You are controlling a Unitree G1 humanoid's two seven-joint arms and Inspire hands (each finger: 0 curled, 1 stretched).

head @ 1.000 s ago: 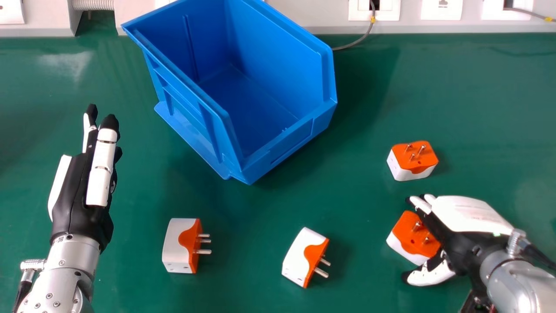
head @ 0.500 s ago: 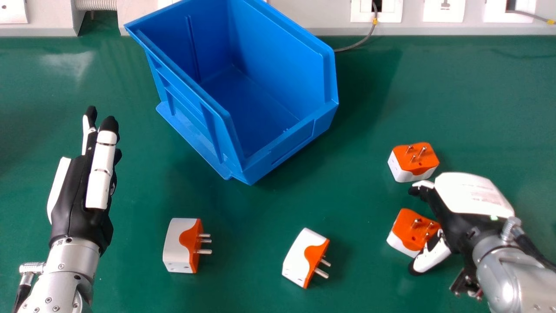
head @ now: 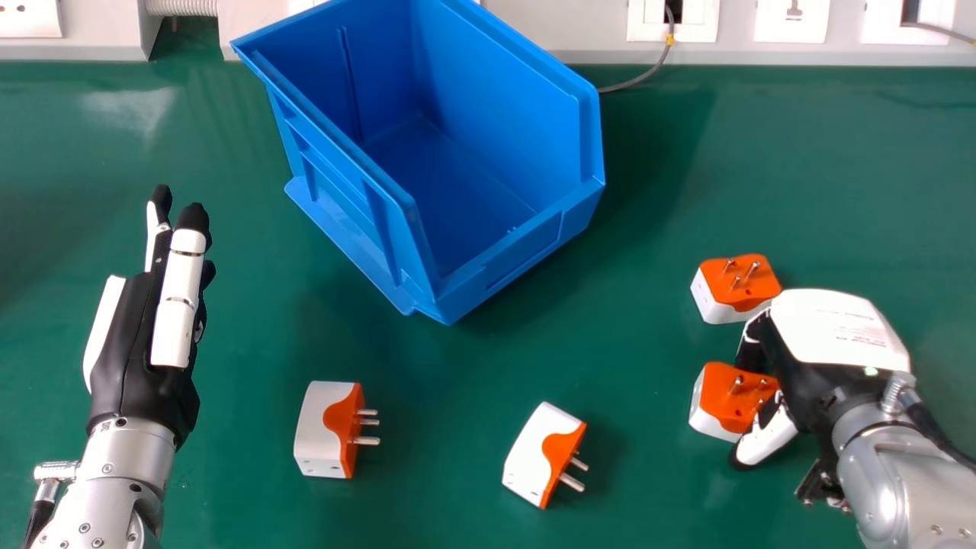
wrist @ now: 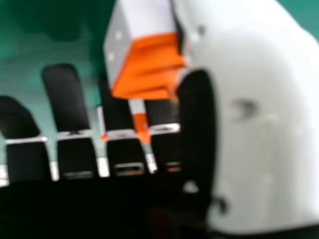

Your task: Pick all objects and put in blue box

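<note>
On the green table (head: 625,488), toward the right in the head view, the right hand (head: 835,328) is bent round the nearer pins-up adapter (head: 733,396). Its fingers (head: 750,355) curve down along the far side, and its thumb (head: 766,438) lies against the near side; how firm the grasp is cannot be told. Compared with the frame half a second earlier, those fingers, then stretched out past the adapter, have curled down toward it, and the adapter has turned slightly on the table. In the frame before that, the hand lay lower over the same adapter, with its fingers reaching above the pins. The right hand view shows the adapter's white and orange body between the thumb of the right hand (wrist: 259,119) and its fingertips (wrist: 67,99).

Beyond it, the far pins-up adapter (head: 736,286) stands on the table, just beside the hand's white shell. Two more, the middle adapter (head: 543,454) and the left adapter (head: 328,428), lie on their sides, pins toward the view's right. The blue box (head: 518,252) stands open behind them. The whole scene has slid slightly rightward in the head view. At that view's left, the left hand (head: 145,335) is released, its fingers straight.
</note>
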